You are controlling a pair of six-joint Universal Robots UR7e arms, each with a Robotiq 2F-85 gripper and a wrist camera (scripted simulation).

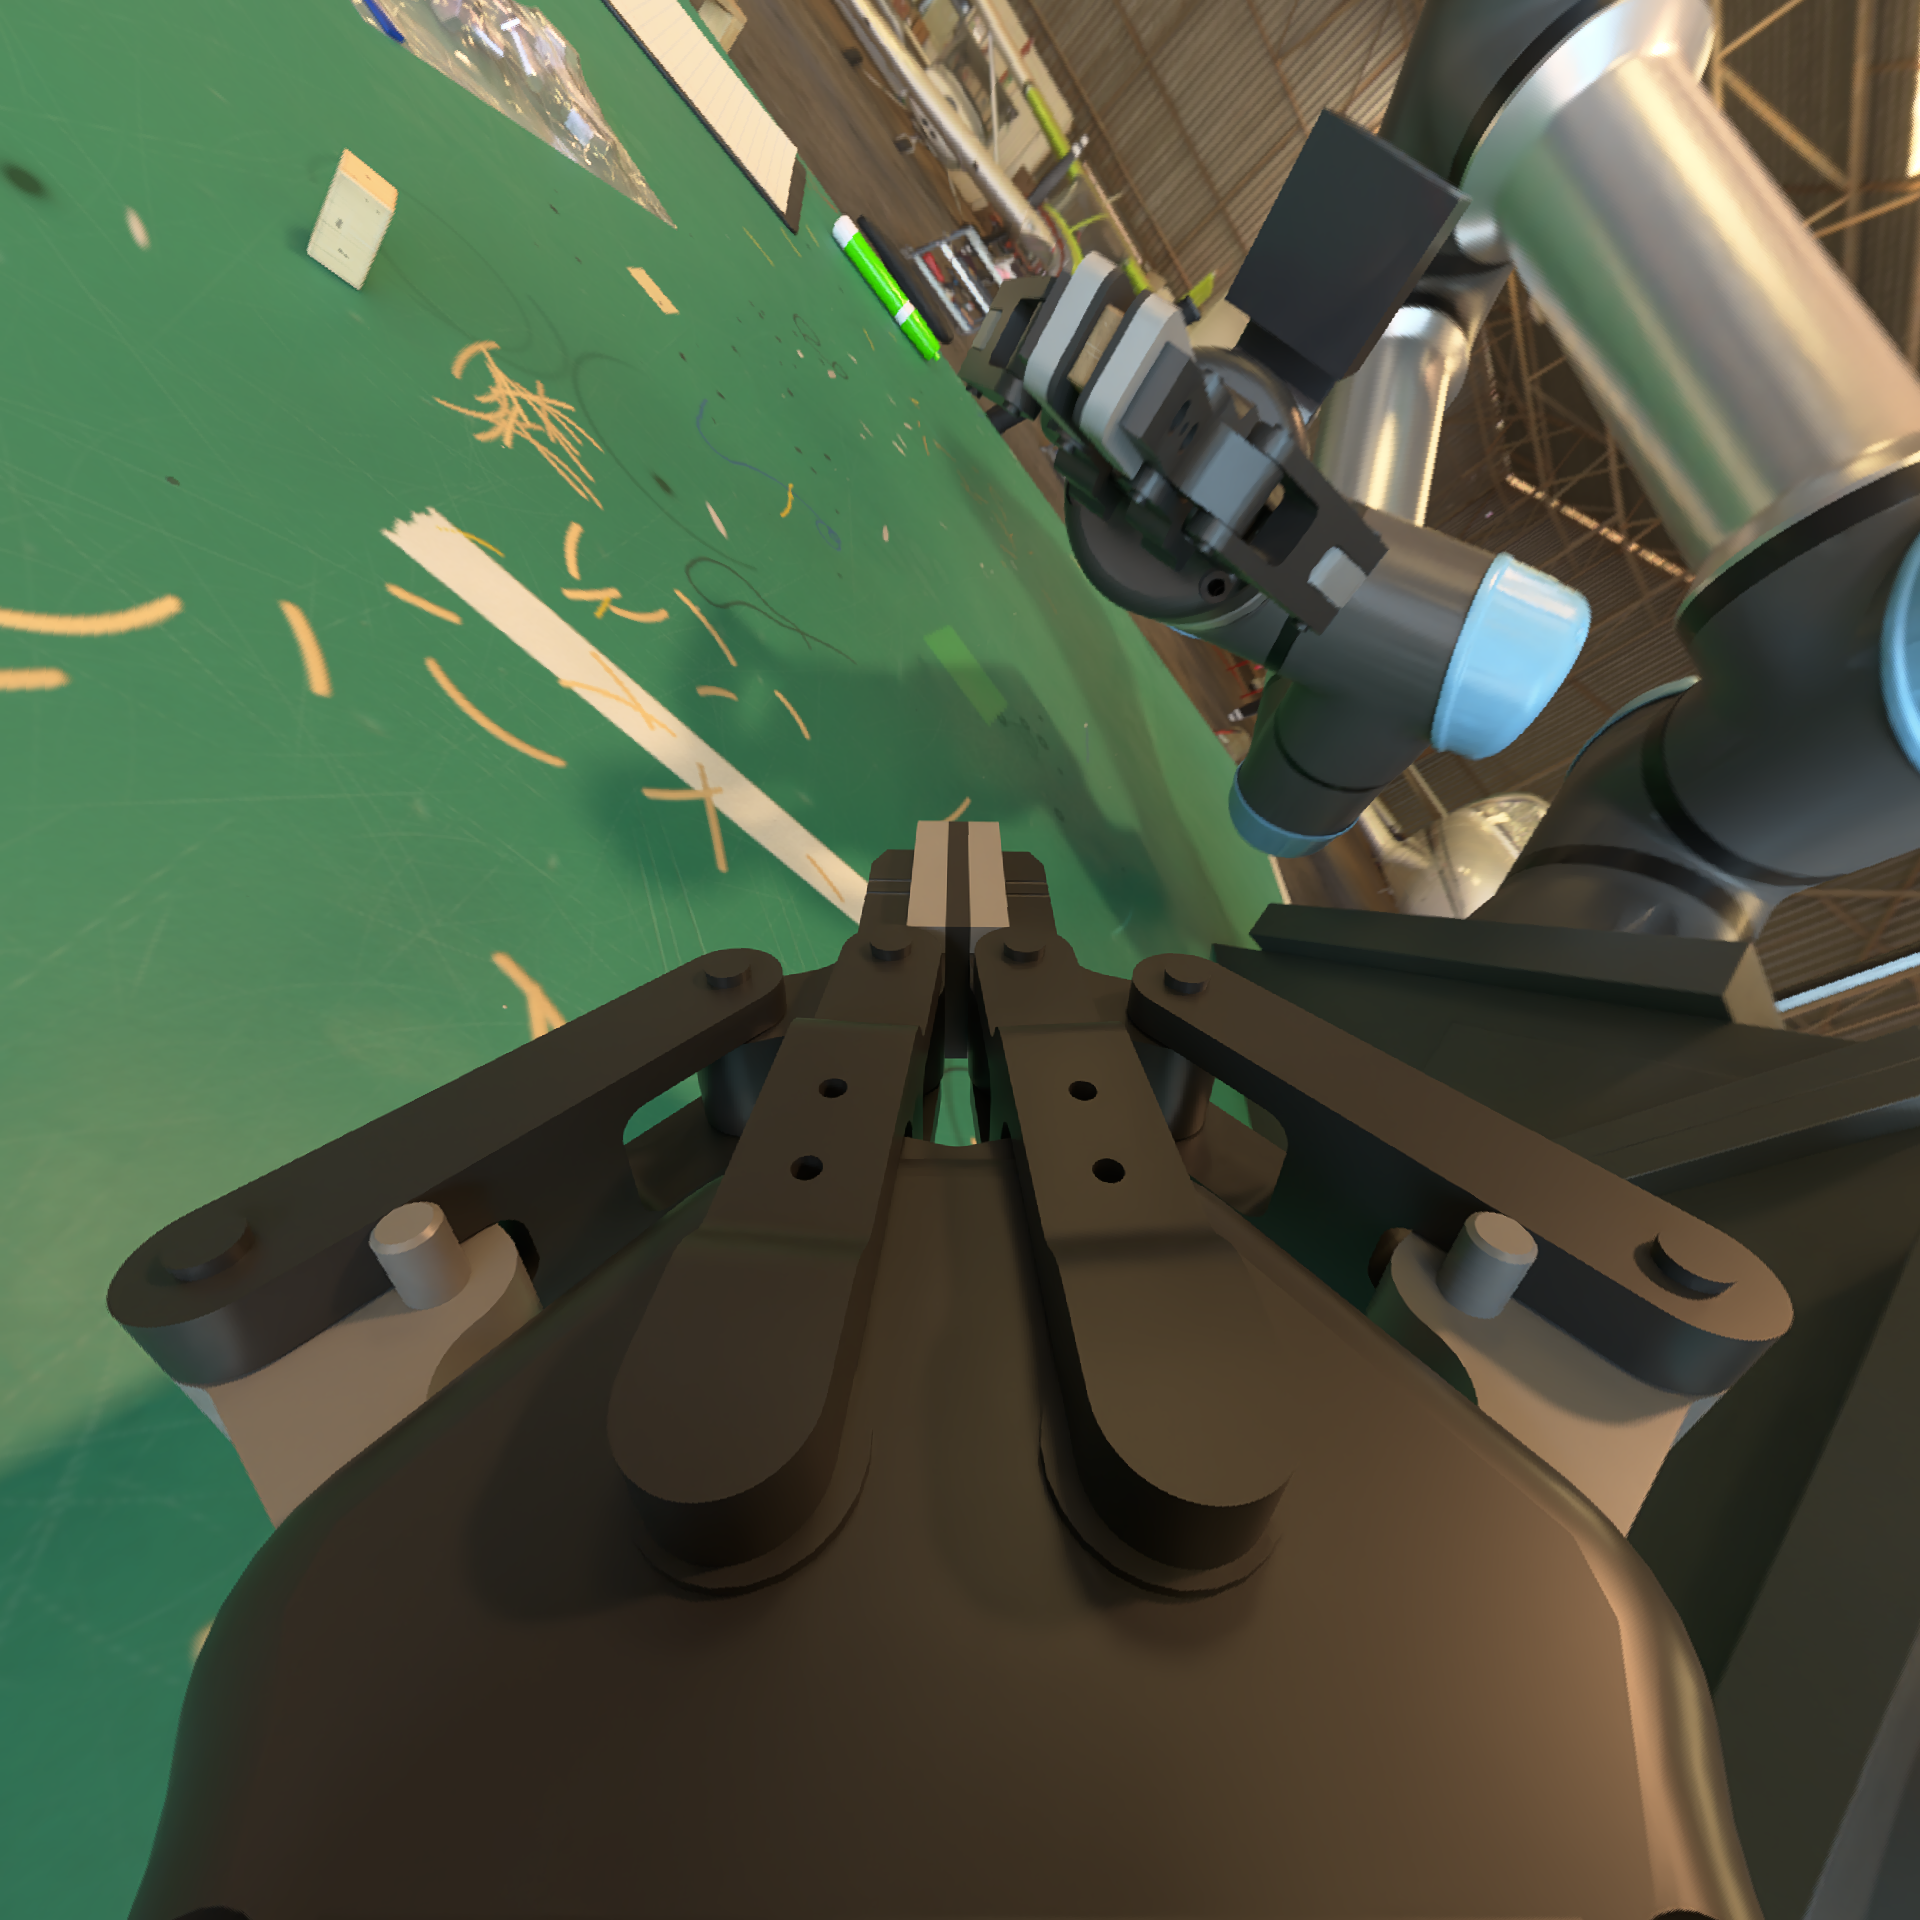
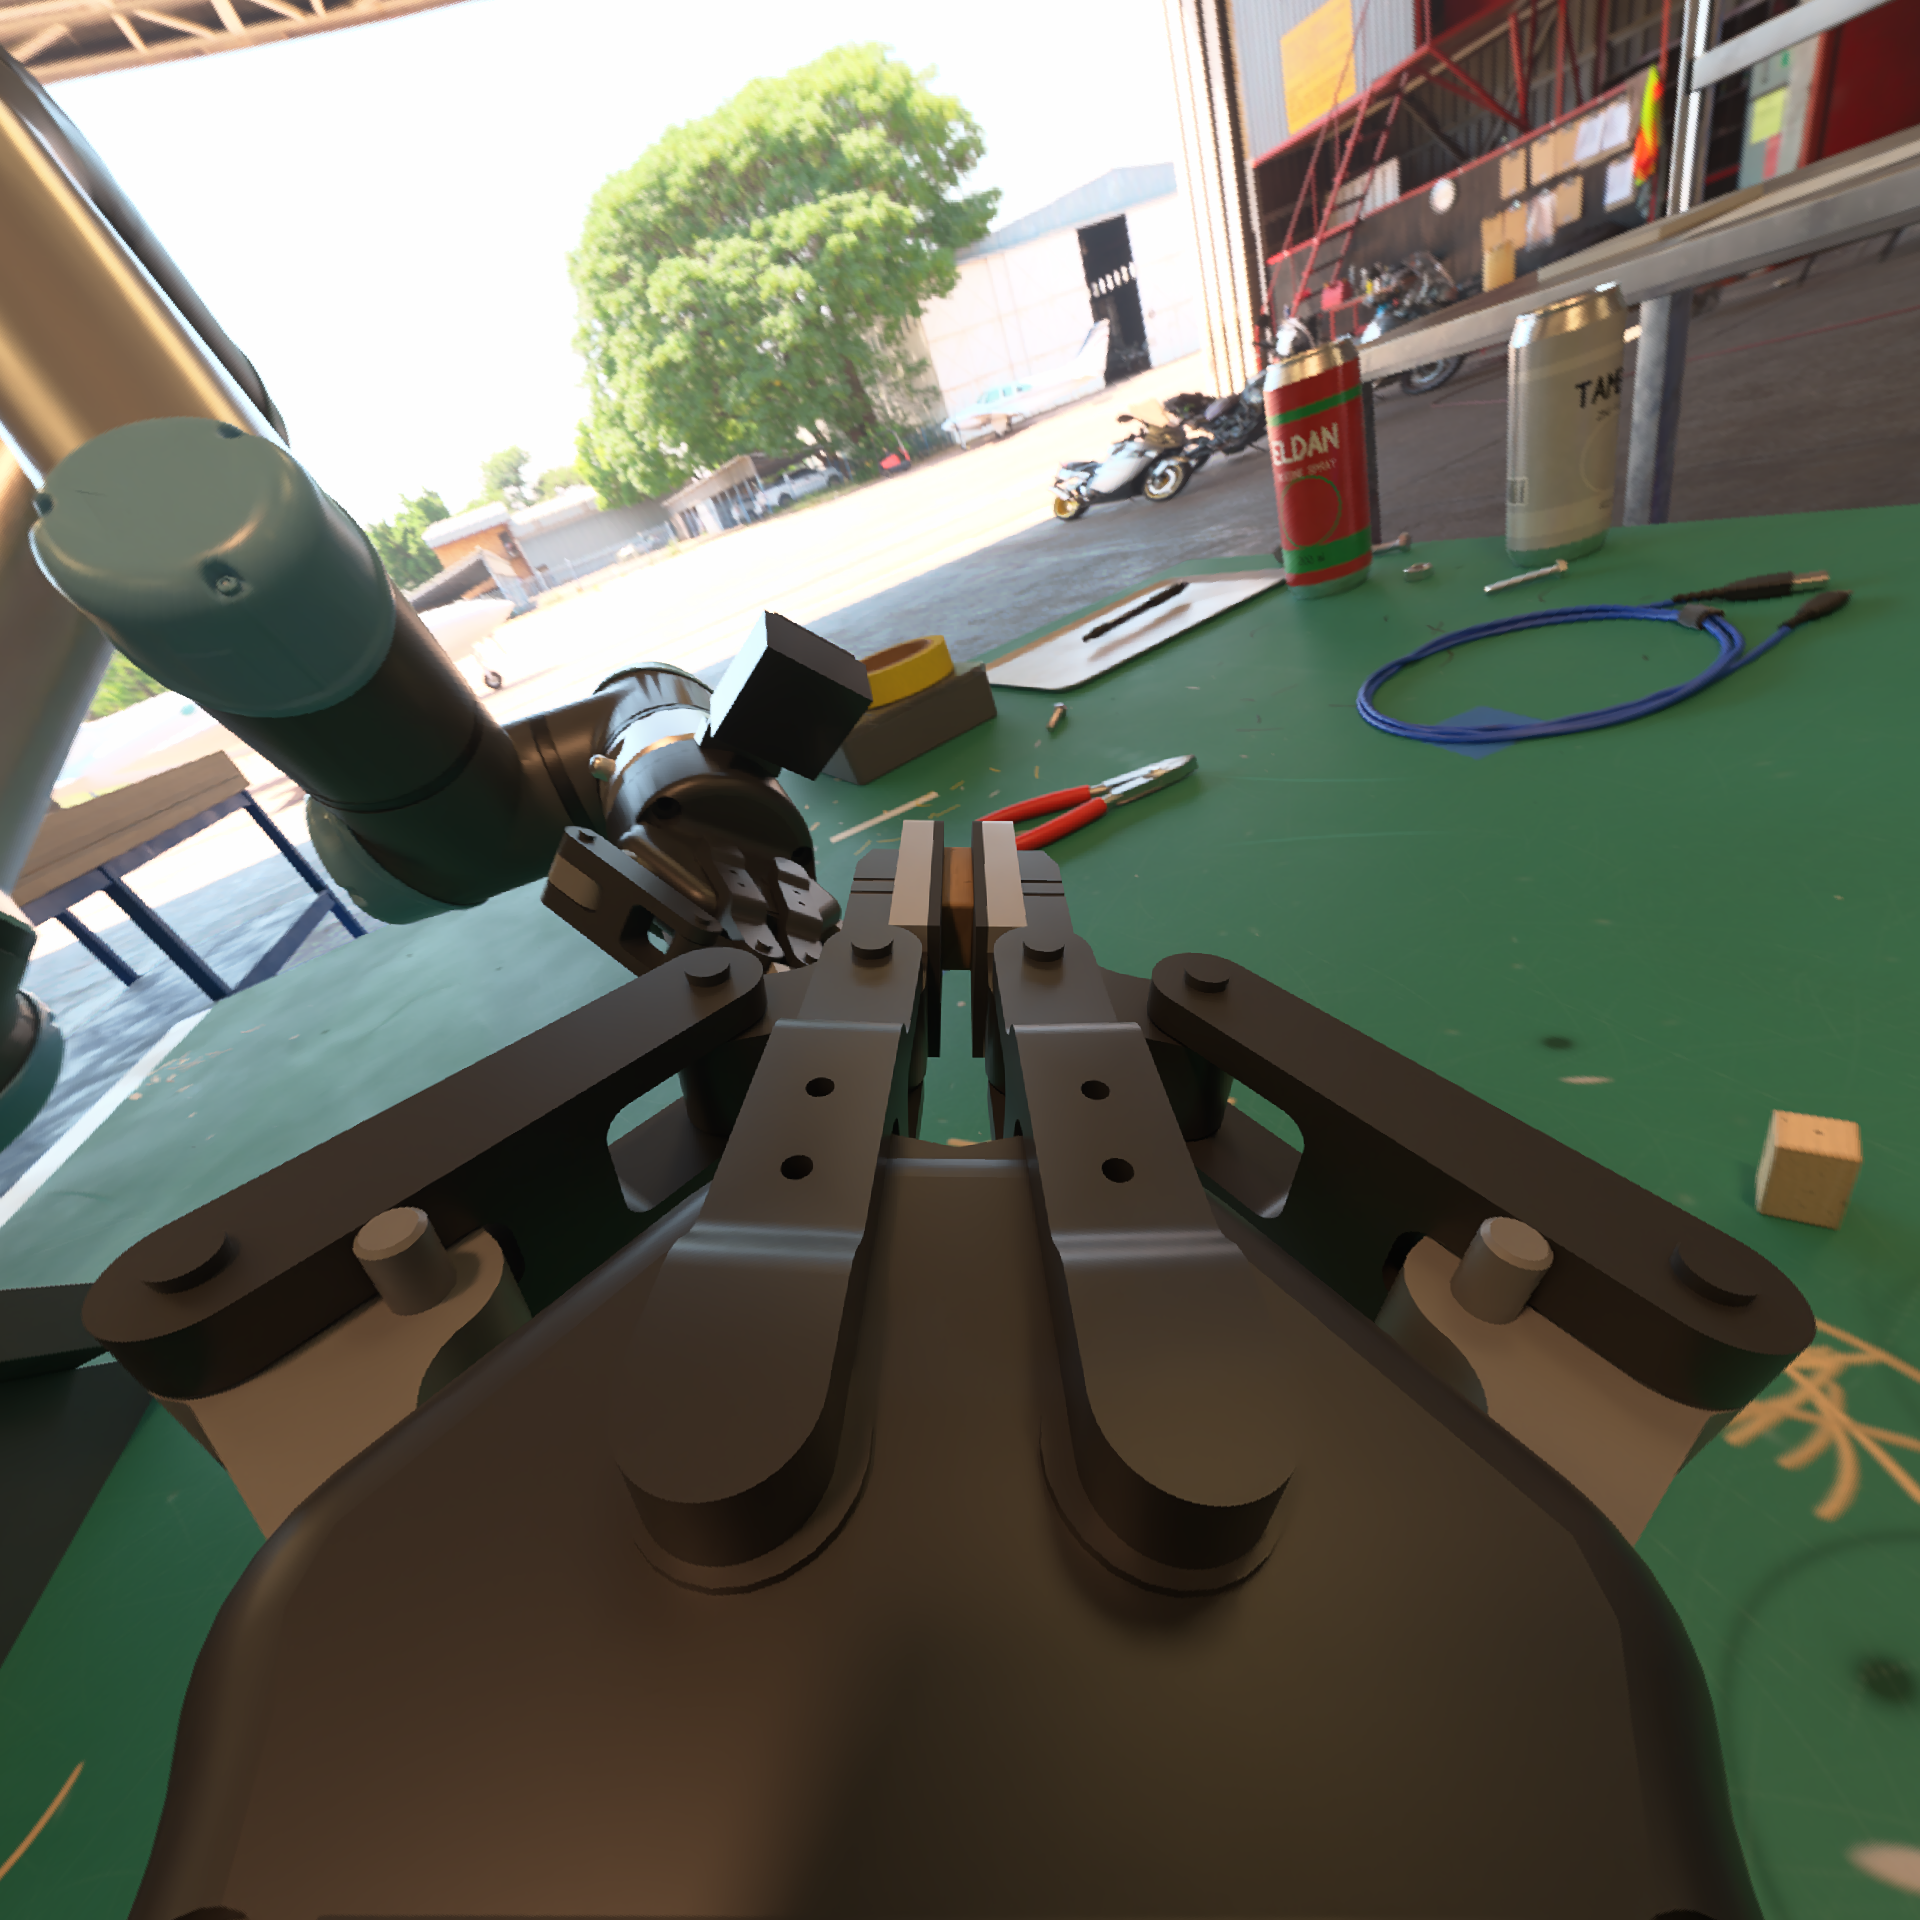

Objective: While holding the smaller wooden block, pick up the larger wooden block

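Observation:
My right gripper (image 2: 958,873) is shut on the smaller wooden block (image 2: 958,902), a brown piece pinched between its pads, held above the green table (image 2: 1455,987). It also shows in the left wrist view (image 1: 1023,348) near the table's far edge, with the block (image 1: 1091,358) in it. The larger wooden block (image 2: 1808,1169) is a pale cube that lies free on the table to the right of that gripper; it also shows in the left wrist view (image 1: 353,218), far off at the upper left. My left gripper (image 1: 958,873) is shut and empty, above the table.
Red-handled pliers (image 2: 1081,800), a blue cable coil (image 2: 1558,675), a red can (image 2: 1317,468), a silver can (image 2: 1564,416), a clipboard (image 2: 1132,623) and a yellow tape roll (image 2: 909,660) lie beyond. A green marker (image 1: 883,286), a notepad (image 1: 717,104) and a plastic bag (image 1: 530,83) line the far edge.

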